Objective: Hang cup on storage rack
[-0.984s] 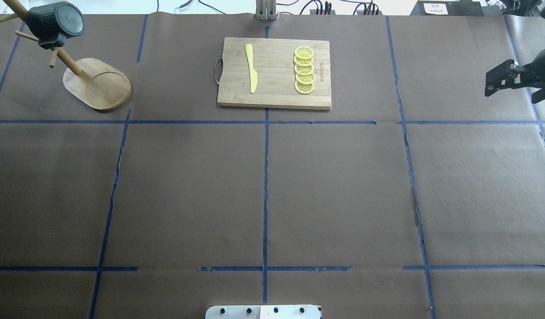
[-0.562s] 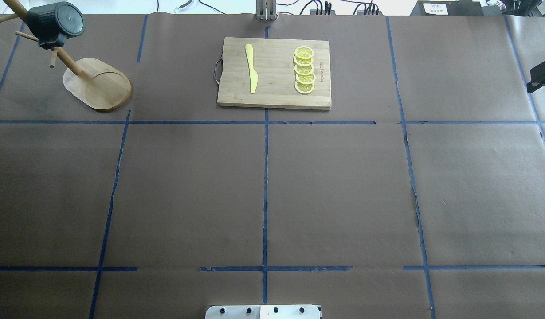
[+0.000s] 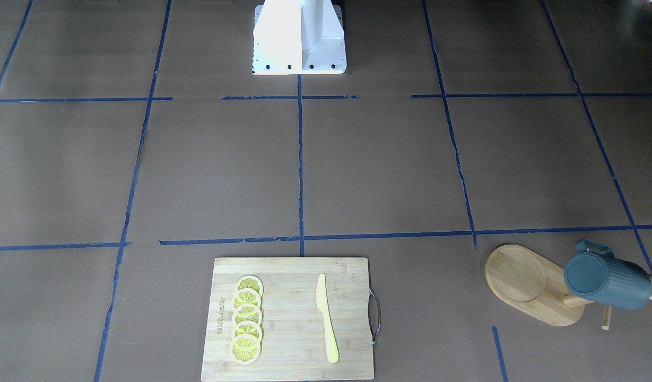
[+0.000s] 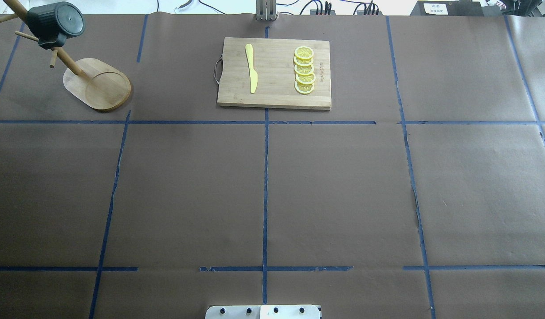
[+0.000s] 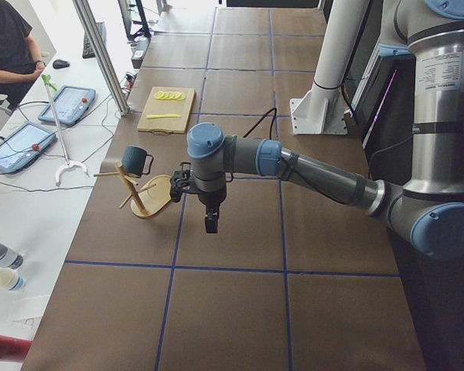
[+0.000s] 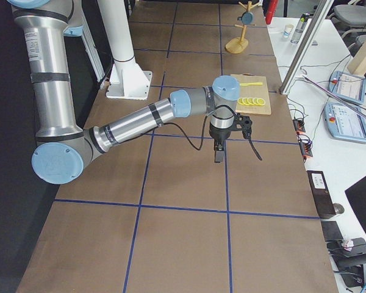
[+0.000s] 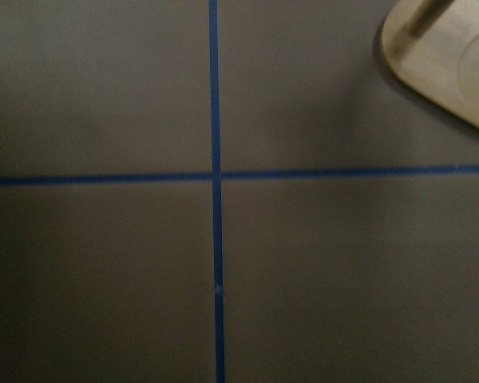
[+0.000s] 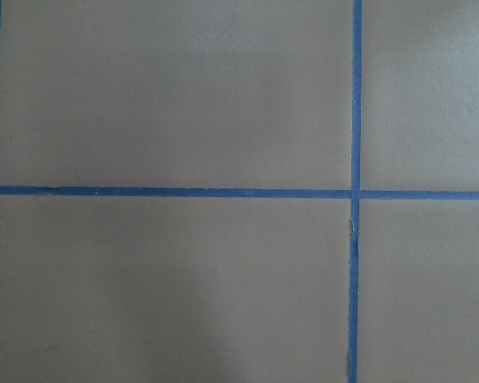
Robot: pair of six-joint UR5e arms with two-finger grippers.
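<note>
Storage rack (image 4: 97, 84) with the cup (image 4: 55, 22) hung on one of its pegs. The left gripper (image 5: 209, 224) hangs near the rack, the right gripper (image 6: 218, 155) well apart from it (both open and empty). Hanging looks done; any retreat should steer wide of the rack.

Ribbed dark teal cup (image 3: 609, 289), pale wooden rack (image 3: 516, 273), brown desk (image 4: 343, 186) gridded with blue tape (image 4: 265, 177), bamboo board (image 4: 276, 95), yellow knife (image 4: 252, 68), yellow lemon slices (image 4: 304, 70).

cup (image 3: 607, 287) 1 | storage rack (image 3: 516, 276) 1 | cutting board (image 3: 294, 318) 1 | knife (image 3: 326, 318) 1 | lemon slices (image 3: 247, 314) 5
</note>
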